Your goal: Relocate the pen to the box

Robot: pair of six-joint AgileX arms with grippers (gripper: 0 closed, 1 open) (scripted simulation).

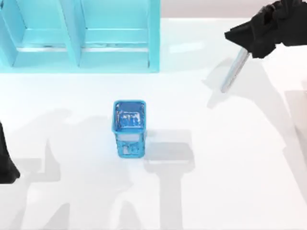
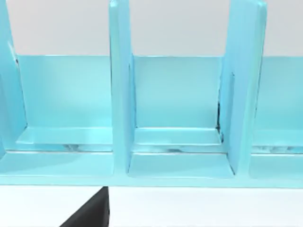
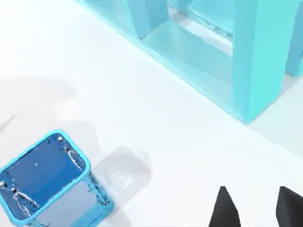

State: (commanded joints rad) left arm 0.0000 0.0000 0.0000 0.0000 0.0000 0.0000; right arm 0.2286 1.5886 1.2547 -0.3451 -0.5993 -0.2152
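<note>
- Plain white desk (image 1: 230, 158), glossy enough to catch soft grey shadows of the arms. Pale wall behind it, nothing else to the room.
- The pen (image 1: 234, 70) is up off the desk at the top view's right, far side. Slim grey-silver barrel hanging down at a slant toward the left, its upper end tucked into the right hand (image 1: 245, 44). Cap end is hidden in there, so I can't make out the cap or any lettering.
- Right hand is clamped around the pen's top end, well above the desk surface. In the right wrist view two dark fingertips (image 3: 222, 208) poke in with a gap between them.
- The box (image 1: 129, 125) is a small blue mesh cup standing upright near the middle of the desk, open top, well apart from the pen.
- A light turquoise shelf unit (image 1: 81, 36) with upright dividers sits along the far edge, left half. Nothing stands between pen and box.
- Left hand (image 1: 7, 160) is parked at the left edge, near side. Can't tell whether it's open or closed.
</note>
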